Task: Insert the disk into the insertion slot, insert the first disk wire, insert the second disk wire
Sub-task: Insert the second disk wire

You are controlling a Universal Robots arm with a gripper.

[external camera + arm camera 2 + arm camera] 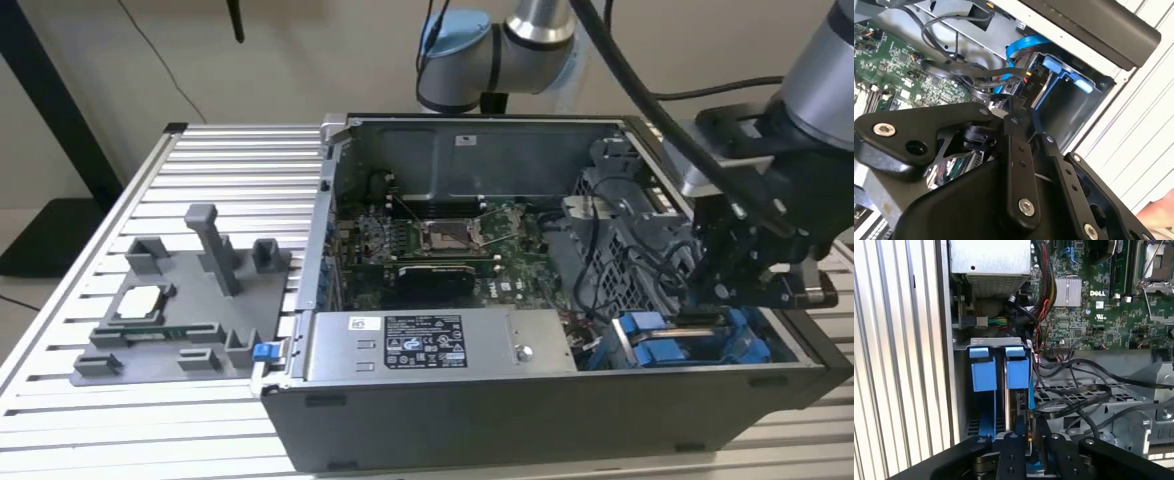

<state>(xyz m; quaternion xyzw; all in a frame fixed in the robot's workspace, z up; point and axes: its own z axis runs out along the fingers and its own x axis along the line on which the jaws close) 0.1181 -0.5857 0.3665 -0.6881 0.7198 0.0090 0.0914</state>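
Fingers (1015,460) of the gripper (1030,437): 2, black, around a thin upright part at the blue-framed disk (1016,372); whether they actually clamp it cannot be told. Disk: seated on edge in the insertion slot (961,385), at the corner of the open computer case (534,400) beside the power-supply box (434,343). Gripper, exterior view: directly over the blue carrier (667,345). Black cables (1079,395): draped across the perforated cage beside the slot. Motherboard (441,245): case floor.

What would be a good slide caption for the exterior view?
The gripper reaches into the open computer case, above the blue-framed disk at the exterior view's right.
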